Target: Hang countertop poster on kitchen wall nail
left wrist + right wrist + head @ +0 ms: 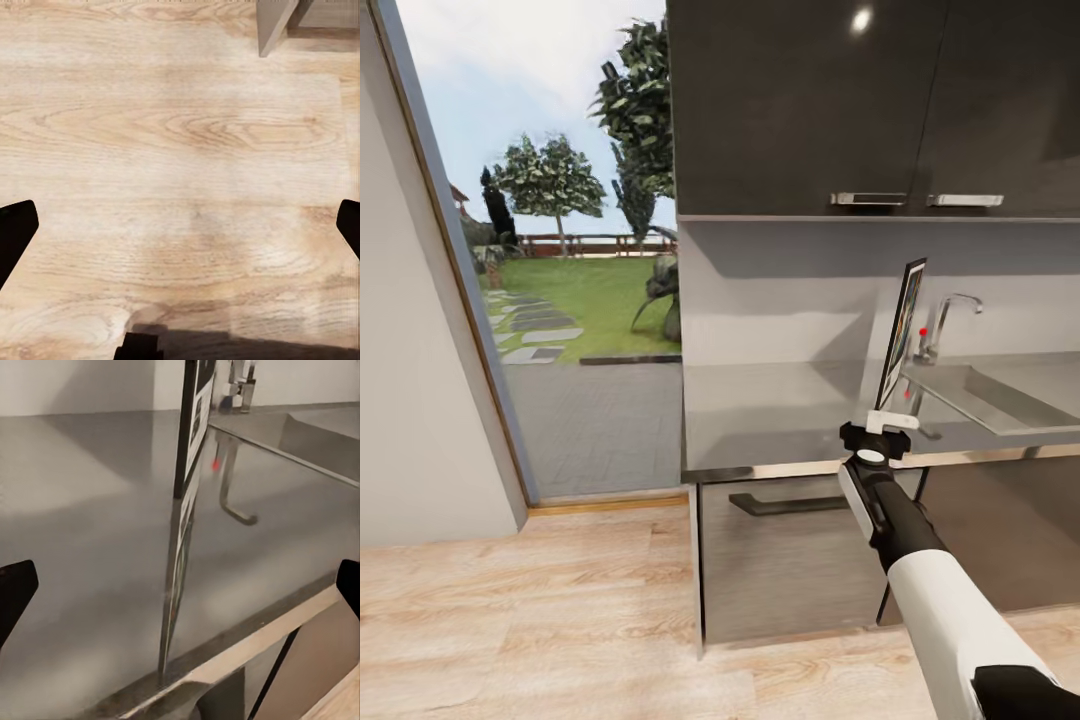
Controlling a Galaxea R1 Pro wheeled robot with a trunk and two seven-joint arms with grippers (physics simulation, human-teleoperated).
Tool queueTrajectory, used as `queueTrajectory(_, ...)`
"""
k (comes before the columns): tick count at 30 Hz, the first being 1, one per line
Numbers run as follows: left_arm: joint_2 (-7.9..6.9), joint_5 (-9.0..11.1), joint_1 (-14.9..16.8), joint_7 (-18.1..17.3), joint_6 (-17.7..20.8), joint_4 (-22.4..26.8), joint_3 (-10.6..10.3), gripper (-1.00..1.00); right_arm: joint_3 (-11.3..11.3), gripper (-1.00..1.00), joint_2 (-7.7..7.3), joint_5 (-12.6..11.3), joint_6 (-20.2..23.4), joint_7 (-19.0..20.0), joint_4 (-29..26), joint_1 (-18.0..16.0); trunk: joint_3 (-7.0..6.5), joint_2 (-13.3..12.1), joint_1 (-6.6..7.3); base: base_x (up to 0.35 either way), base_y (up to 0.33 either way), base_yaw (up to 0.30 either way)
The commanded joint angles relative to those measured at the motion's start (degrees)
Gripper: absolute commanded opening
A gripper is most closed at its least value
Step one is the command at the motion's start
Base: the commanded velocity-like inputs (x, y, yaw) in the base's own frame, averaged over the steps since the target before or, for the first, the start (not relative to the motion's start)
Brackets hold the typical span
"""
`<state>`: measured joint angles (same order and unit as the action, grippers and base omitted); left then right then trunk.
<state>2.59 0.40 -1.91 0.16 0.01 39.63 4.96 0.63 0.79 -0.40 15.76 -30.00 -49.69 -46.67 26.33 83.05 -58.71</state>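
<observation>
The poster [901, 333] stands nearly upright and edge-on over the kitchen countertop [780, 420], just left of the sink [1000, 395] and tap [945, 320]; its picture is too foreshortened to read. The right gripper [888, 418] sits at its lower edge, above the counter's front lip, but the fingers are spread wide, not clenched on the frame. In the right wrist view the poster [191, 442] rises as a thin sliver, its lower part merging with its reflection in the steel. The left gripper's fingers [15, 236] are spread wide over bare wood floor [180, 150], grasping nothing
</observation>
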Motion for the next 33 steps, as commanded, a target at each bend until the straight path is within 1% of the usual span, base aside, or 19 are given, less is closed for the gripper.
queueTrajectory(1,0.05,0.04,-0.02,0.02,0.02,0.1,0.14,1.0,0.07,1.0,0.0,-0.04,0.37,-0.23,-0.05,-0.04,0.05,0.03,-0.02,0.188,-0.104,0.0)
queueTrajectory(6,0.05,0.04,-0.02,0.04,0.04,0.1,0.14,1.0,0.07,1.0,0.0,-0.04,0.15,-0.24,0.01,-0.08,0.05,0.03,-0.02,0.216,-0.133,0.0)
queueTrajectory(12,0.05,0.04,-0.02,0.07,0.01,0.1,0.14,1.0,0.14,1.0,0.0,-0.04,0.07,-0.24,0.03,-0.09,0.05,0.03,-0.02,0.112,-0.089,0.0)
queueTrajectory(20,0.05,0.04,-0.02,0.05,-0.06,0.1,0.14,1.0,0.16,1.0,0.0,-0.04,-0.01,-0.2,0.03,-0.05,0.05,0.03,-0.02,0.181,-0.201,0.0)
queueTrajectory(33,0.05,0.04,-0.02,0.04,-0.1,0.1,0.14,1.0,0.16,1.0,0.0,-0.04,-0.03,-0.19,0.03,0.0,0.05,0.03,-0.02,0.064,-0.022,0.0)
